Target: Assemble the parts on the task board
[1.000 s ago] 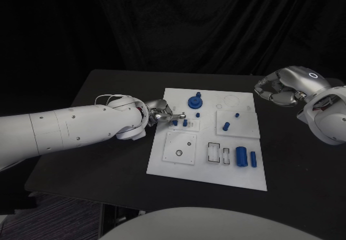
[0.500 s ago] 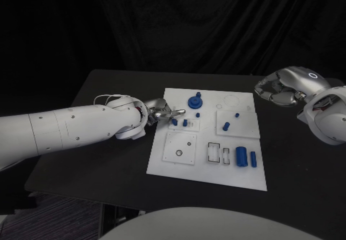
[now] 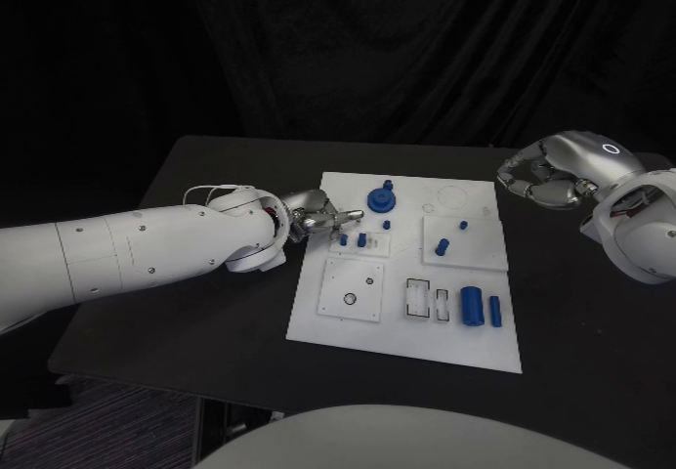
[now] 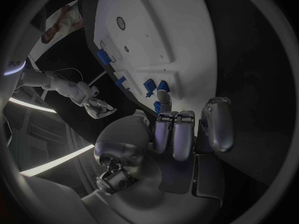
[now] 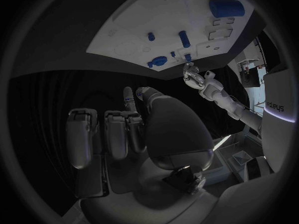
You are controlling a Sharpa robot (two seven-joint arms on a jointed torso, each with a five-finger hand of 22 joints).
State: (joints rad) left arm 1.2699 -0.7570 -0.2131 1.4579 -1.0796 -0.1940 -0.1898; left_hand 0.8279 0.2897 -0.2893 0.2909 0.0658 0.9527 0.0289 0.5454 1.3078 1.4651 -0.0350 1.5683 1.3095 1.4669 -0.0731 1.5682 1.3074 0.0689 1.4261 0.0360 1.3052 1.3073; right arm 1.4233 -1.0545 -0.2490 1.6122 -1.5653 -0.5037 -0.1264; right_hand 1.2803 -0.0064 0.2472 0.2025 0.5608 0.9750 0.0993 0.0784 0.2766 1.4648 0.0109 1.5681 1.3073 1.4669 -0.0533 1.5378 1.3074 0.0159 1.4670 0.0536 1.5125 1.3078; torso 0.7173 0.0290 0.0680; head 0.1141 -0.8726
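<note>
Several small blue parts [image 3: 441, 247] stand or lie on the white board [image 3: 408, 337] in the middle of the black bench [image 3: 211, 293]: a round knobbed piece [image 3: 380, 200] near the far edge, short pegs [image 3: 362, 239] at the board's left side, and two stubby cylinders [image 3: 474, 304] lying near the right front. They look like hard moulded plastic, so I judge them light, rigid and rather slick; a fingertip pinch across the sides of a peg, or round the waist of a cylinder, should hold better than a grip from the ends. Being so light, they may tip or skate if nudged before the fingers close. The left hand [image 3: 318, 217] reaches over the board's left edge, its fingertips over the pegs [image 3: 343, 237]; it pinches no peg and is shut on nothing, but whether it touches one, I cannot tell. The right hand [image 3: 542, 179] hangs off the board's far right corner, fingers curled in on nothing, well apart from the parts.
</note>
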